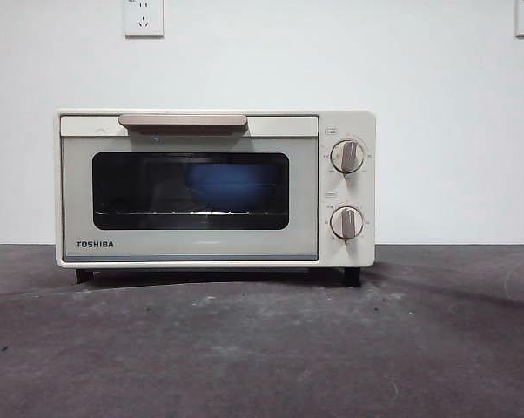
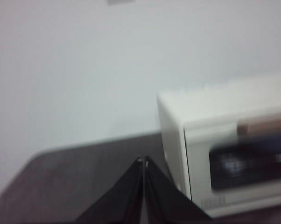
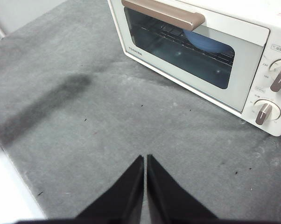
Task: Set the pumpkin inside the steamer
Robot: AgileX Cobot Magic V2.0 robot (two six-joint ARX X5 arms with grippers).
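Note:
The cream-white TOSHIBA steamer (image 1: pixel 215 188) stands in the middle of the dark table with its glass door shut. A blue bowl (image 1: pixel 229 185) shows dimly through the window on the rack inside. The pumpkin is not in view. The steamer also shows in the left wrist view (image 2: pixel 227 154) and the right wrist view (image 3: pixel 201 51), where the blue bowl (image 3: pixel 207 41) is seen behind the glass. My left gripper (image 2: pixel 143 161) is shut and empty, off the steamer's left side. My right gripper (image 3: pixel 145 158) is shut and empty above the table in front of the steamer.
The grey mat (image 1: pixel 262 348) covers the table in front of the steamer. A white wall with two sockets (image 1: pixel 144 17) stands behind. The table's pale edge (image 3: pixel 10 196) shows in the right wrist view.

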